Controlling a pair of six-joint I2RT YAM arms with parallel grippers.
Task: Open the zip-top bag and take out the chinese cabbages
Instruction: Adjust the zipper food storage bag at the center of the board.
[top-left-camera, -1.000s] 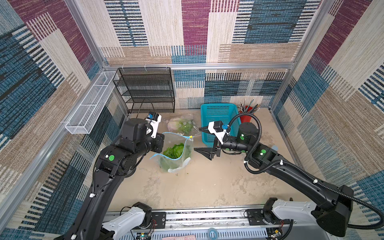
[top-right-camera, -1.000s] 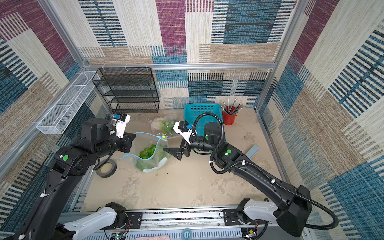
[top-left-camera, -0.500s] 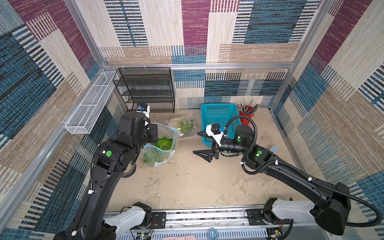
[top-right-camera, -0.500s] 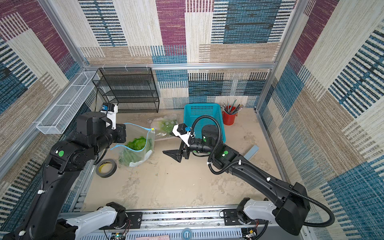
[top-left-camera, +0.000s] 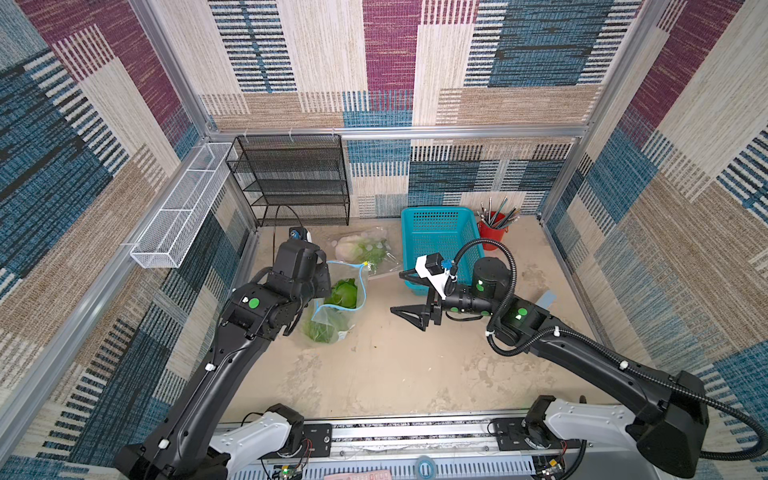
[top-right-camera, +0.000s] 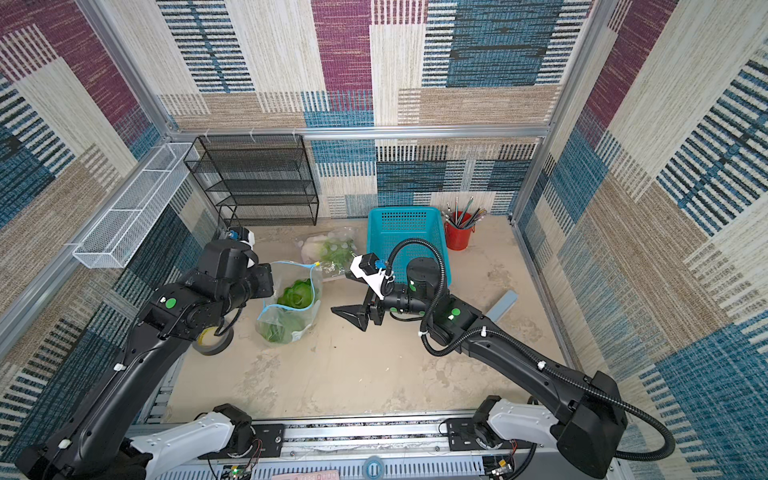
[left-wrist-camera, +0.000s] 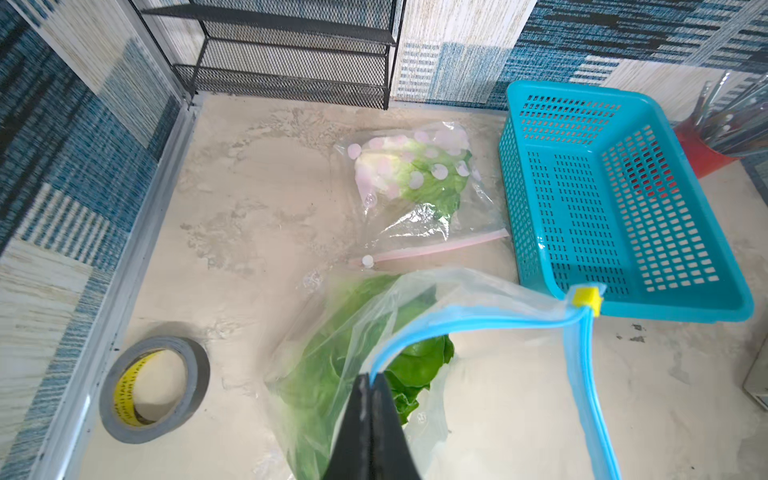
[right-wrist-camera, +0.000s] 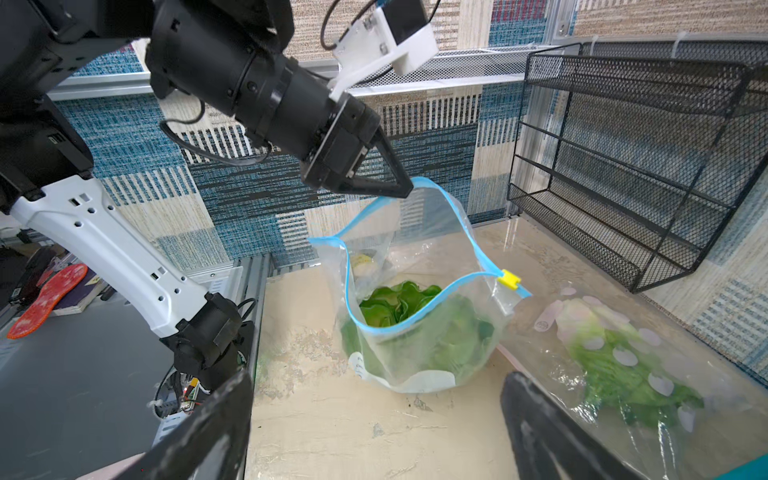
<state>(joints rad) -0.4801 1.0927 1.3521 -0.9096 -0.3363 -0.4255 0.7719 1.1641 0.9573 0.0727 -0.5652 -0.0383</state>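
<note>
The left hand (left-wrist-camera: 371, 378) is pinched shut on the blue-zipped rim of the zip-top bag (right-wrist-camera: 419, 353), holding its mouth up and gaping while the bottom hangs above the tabletop (top-left-camera: 395, 374) (a yellow slider (right-wrist-camera: 509, 279) sits at one corner of the mouth). The chinese cabbages (right-wrist-camera: 395, 305) sit inside the bag, green tips upward. The right hand (top-left-camera: 397, 292) hovers near the bag, spread wide and empty. A pink-dotted bag (left-wrist-camera: 415, 174) lies beside the blue basket (left-wrist-camera: 673, 311).
</note>
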